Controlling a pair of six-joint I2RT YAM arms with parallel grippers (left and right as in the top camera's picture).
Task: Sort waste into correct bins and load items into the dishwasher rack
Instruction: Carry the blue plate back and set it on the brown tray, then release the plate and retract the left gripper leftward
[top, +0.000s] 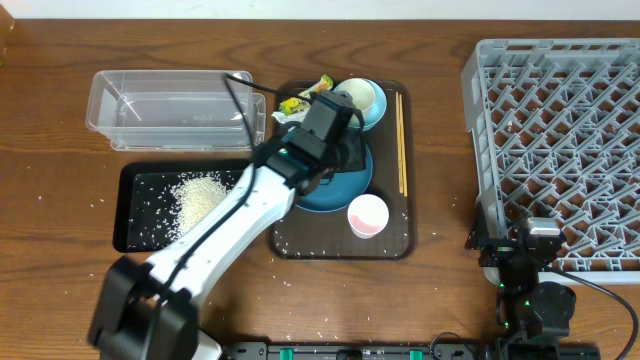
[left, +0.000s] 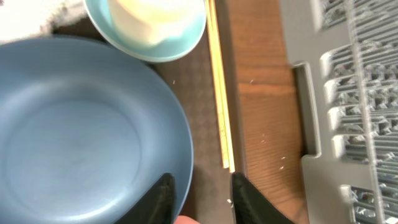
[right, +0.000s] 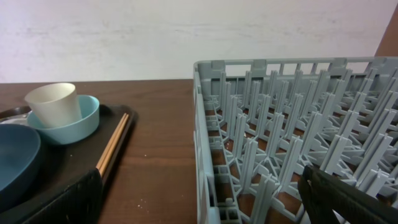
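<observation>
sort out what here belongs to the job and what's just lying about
Job: rice heap, snack wrapper, clear tub, black tray, dark blue dish, light blue bowl, pink cup, chopsticks, grey rack.
Lying about: brown serving tray, wooden table.

The wooden table (top: 440, 60) bears a clear tub (top: 105, 100), black tray (top: 130, 215), brown serving tray (top: 385, 130) and grey rack (top: 560, 120).

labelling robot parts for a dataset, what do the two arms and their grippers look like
Left arm: glossy white links, black joints and base, thin black cable by its wrist. Right arm: black, small green lights, black cable trailing off. Left fingers and right fingers are plain black, with no visible markings.
</observation>
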